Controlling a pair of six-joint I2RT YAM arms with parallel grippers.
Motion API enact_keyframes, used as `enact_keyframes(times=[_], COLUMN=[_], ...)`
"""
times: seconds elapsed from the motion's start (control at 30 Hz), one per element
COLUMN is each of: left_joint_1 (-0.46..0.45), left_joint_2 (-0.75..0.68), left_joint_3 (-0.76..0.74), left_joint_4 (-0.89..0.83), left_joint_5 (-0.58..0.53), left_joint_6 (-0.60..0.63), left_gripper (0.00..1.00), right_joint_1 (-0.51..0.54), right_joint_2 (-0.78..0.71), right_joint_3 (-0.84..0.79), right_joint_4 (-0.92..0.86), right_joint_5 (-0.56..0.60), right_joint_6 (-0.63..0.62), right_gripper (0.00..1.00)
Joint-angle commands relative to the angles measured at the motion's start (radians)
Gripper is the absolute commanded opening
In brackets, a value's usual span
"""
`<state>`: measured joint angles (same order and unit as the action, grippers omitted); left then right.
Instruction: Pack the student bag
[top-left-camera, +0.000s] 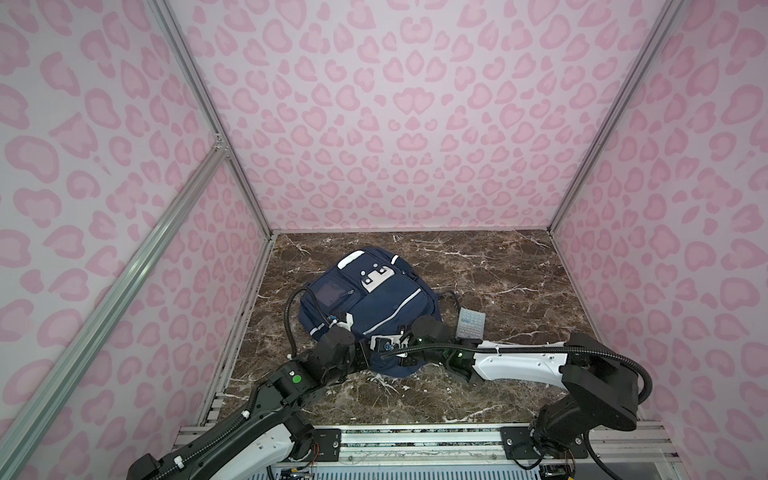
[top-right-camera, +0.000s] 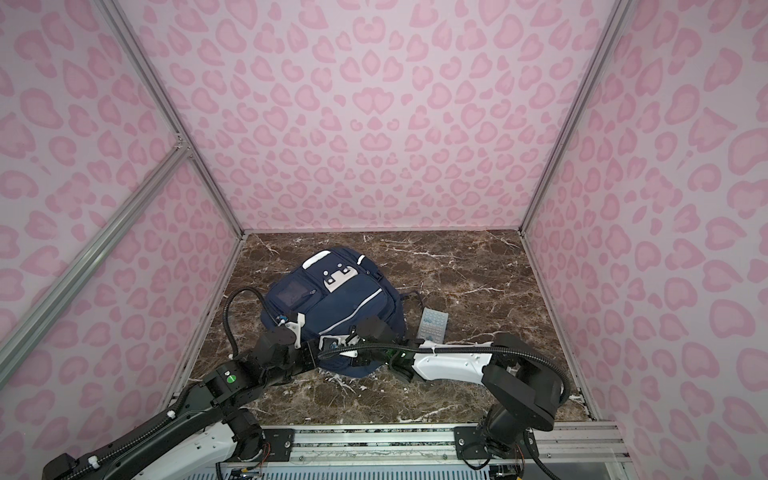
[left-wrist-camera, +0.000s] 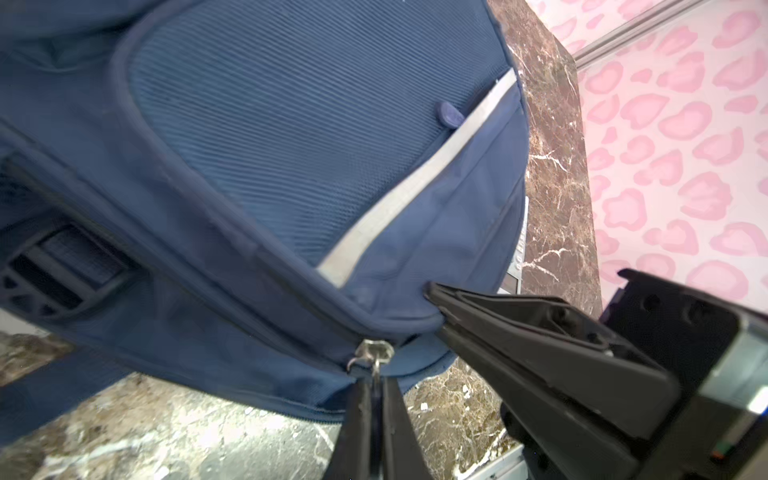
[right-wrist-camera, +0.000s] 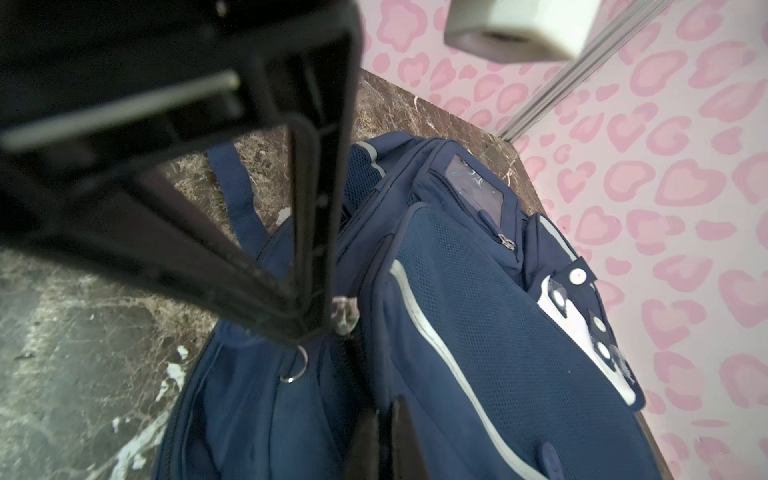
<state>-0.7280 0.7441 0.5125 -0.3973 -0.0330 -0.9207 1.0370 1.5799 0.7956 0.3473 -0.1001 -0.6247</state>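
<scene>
Left pincer (left-wrist-camera: 374, 388): clamped on zip pull (left-wrist-camera: 372, 355) at bag's edge.
Student bag (top-left-camera: 382, 299): flat on surface (top-left-camera: 519, 270), pockets up.
Right pincer (left-wrist-camera: 434, 297): closed at bag's piped rim; hold on fabric unclear.
Risk: pull slipping free, or whole bag dragging if unanchored.
Views: pinch on pull clear from left wrist, hidden under arms in both top views; keypad device (top-left-camera: 471, 322) beside bag whole only there.

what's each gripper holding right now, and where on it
Left gripper pinches the metal zipper pull of the student bag. Right gripper appears shut on the bag's fabric edge beside that zip.
</scene>
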Motion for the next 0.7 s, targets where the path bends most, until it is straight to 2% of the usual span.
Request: enact_keyframes(times=[0.0,0.17,0.27,0.33,0.37,0.47,0.6,0.67], left_joint_1=[0.064,0.198,0.205,0.202,0.187,0.057,-0.080,-0.109], left_joint_2=[-0.007,-0.008,0.003,0.014,0.008,-0.011,0.038,0.060], left_joint_3=[0.018,0.030,0.035,0.026,0.013,-0.031,-0.038,-0.008], left_joint_4=[-0.067,-0.159,-0.196,-0.207,-0.196,-0.109,0.033,0.035], left_joint_5=[-0.036,-0.140,-0.216,-0.180,-0.153,-0.089,-0.028,-0.050], left_joint_6=[0.061,0.150,0.173,0.177,0.166,0.097,0.051,0.071], left_gripper=[0.03,0.03,0.03,0.03,0.03,0.03,0.04,0.16], right_joint_1=[-0.038,-0.110,-0.150,-0.182,-0.201,-0.233,-0.234,-0.233], right_joint_2=[-0.035,-0.093,-0.122,-0.146,-0.156,-0.180,-0.196,-0.212], right_joint_3=[-0.019,-0.031,-0.040,-0.045,-0.047,-0.063,-0.069,-0.069], right_joint_4=[-0.080,-0.163,-0.193,-0.206,-0.215,-0.210,-0.207,-0.208], right_joint_5=[0.048,-0.016,-0.042,-0.059,-0.065,-0.084,-0.120,-0.129], right_joint_6=[-0.023,-0.047,-0.068,-0.068,-0.069,-0.059,-0.029,0.010], right_gripper=[0.00,0.00,0.00,0.00,0.00,0.00,0.00,0.19])
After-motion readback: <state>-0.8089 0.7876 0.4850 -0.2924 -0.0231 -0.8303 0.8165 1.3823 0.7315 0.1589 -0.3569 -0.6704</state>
